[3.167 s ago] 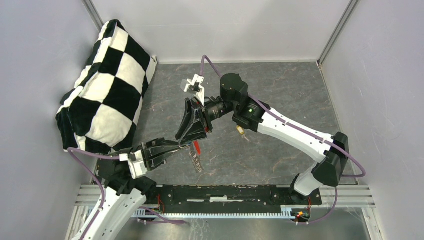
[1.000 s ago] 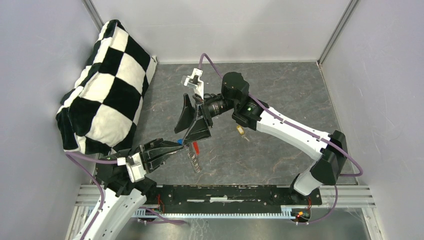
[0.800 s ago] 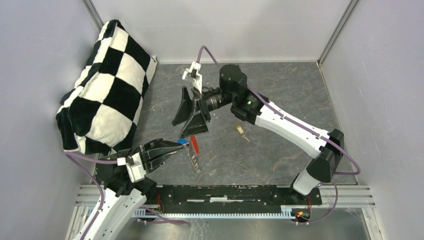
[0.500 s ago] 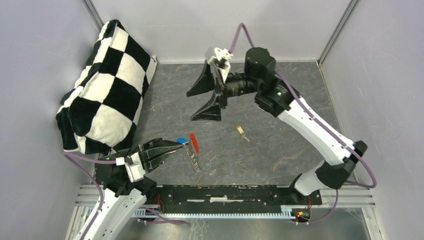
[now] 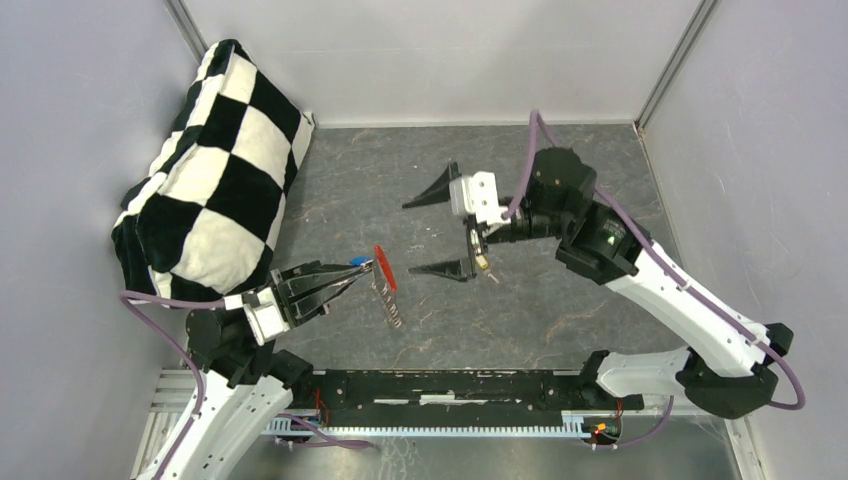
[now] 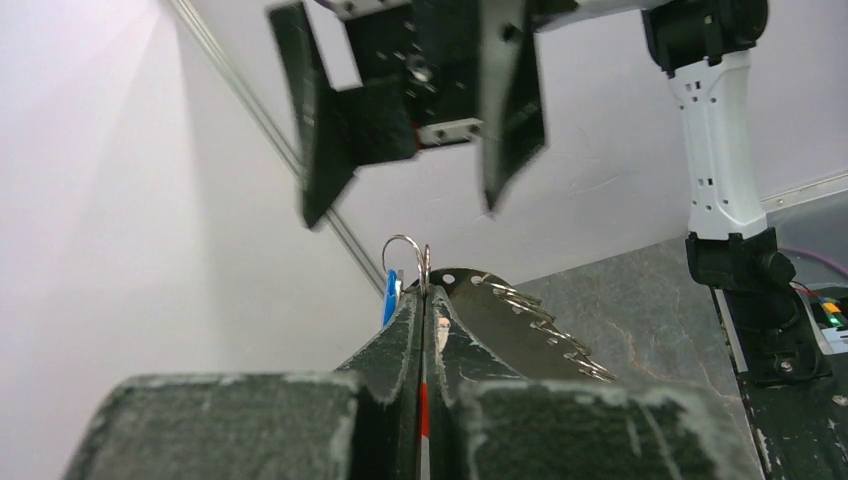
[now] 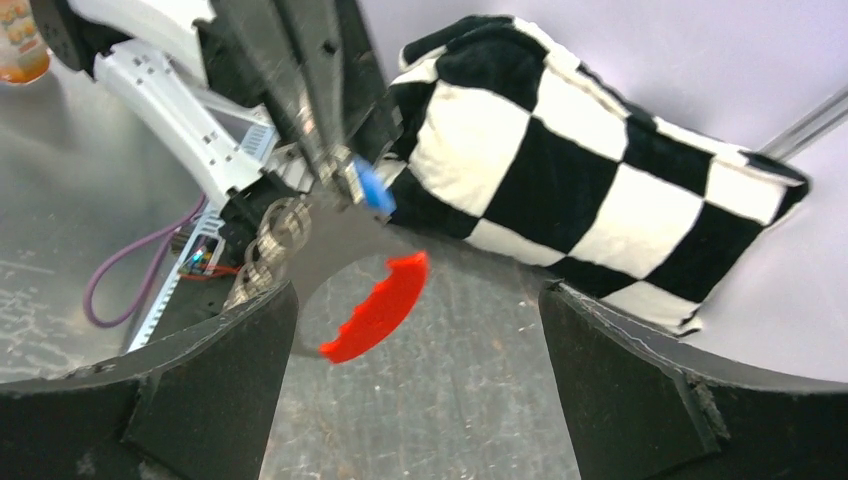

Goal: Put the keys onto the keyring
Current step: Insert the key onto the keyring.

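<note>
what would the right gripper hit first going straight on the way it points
Probably the red keyring held by the left gripper; it sits dead ahead in the wrist view, depth unclear.

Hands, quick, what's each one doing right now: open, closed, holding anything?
Left hand: closed, pinching the keyring, with the blue-capped key and a chain hanging on it.
Right hand: wide open, holding nothing.

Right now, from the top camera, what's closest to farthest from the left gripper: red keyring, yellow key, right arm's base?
1. red keyring, pinched in the left gripper.
2. yellow key, lying mid-table, off to the right.
3. right arm's base, far right at the near edge.
</note>
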Robot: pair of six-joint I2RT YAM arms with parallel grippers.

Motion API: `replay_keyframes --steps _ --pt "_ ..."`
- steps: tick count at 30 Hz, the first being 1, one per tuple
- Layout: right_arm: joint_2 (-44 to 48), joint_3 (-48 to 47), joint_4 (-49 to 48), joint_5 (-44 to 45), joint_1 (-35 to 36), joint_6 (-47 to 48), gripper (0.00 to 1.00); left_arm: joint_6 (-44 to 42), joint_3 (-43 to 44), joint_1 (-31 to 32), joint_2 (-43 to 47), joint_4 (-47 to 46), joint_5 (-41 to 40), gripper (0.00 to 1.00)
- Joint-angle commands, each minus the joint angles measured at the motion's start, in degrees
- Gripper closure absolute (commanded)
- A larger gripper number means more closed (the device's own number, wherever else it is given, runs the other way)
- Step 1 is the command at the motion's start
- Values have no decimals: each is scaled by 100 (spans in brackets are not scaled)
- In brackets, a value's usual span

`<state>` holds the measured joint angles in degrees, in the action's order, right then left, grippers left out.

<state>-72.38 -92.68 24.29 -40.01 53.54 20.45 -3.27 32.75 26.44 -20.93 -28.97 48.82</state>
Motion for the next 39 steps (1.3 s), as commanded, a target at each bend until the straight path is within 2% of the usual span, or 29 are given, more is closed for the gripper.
replay_keyframes --steps 1,2,3,6,8,10,13,18,26,31,39 --pt "796 1408 -1521 -89 18 -445 2 309 268 -11 -119 -206 -298 98" --pt "841 1432 -1548 194 14 -535 2 308 279 -15 -122 -179 -294 98" --pt "732 1179 -1214 76 14 -340 4 308 295 -16 -113 -139 -287 98" --pt "59 92 -66 -133 270 137 20 304 334 -16 -126 -51 -231 98" --pt "-245 -419 463 104 507 361 23 308 349 -16 -149 -32 -140 98" --pt "-177 -352 230 70 559 391 23 307 360 -12 -166 6 -98 98" --pt "-200 -398 -1 -279 577 322 35 306 363 -16 -141 121 -90 98" --pt "-373 -593 131 -507 673 355 50 275 386 -9 -122 211 -52 98" --pt "-574 -679 219 -612 746 350 55 207 404 -15 -79 328 75 98" --pt "-687 -683 369 -505 763 424 62 181 422 -9 -66 340 140 98" --pt "-726 -672 410 -420 759 434 63 164 441 -15 -65 357 182 98"
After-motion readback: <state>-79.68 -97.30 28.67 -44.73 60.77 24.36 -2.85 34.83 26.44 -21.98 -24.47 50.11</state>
